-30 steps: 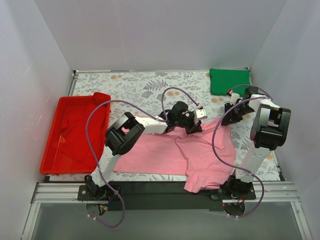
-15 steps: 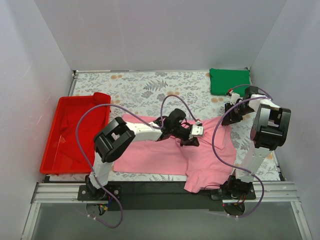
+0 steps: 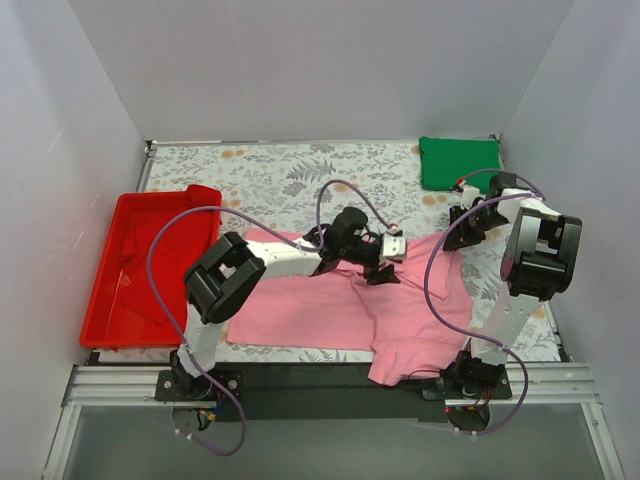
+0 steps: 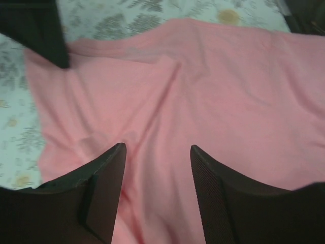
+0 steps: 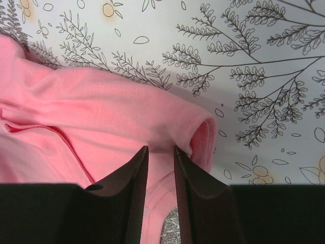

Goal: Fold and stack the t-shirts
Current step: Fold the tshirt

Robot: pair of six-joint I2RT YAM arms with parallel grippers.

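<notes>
Lying spread over the near half of the table (image 3: pixel 270 175), the pink t-shirt (image 3: pixel 320 310) has its far right sleeve loose at the narrow-set fingers of the right gripper (image 5: pixel 160 151). The left gripper (image 4: pixel 157 150) hovers over the shirt's middle, fingers wide apart. The dark green t-shirt (image 3: pixel 460 163) sits folded in the far right corner, well apart.
</notes>
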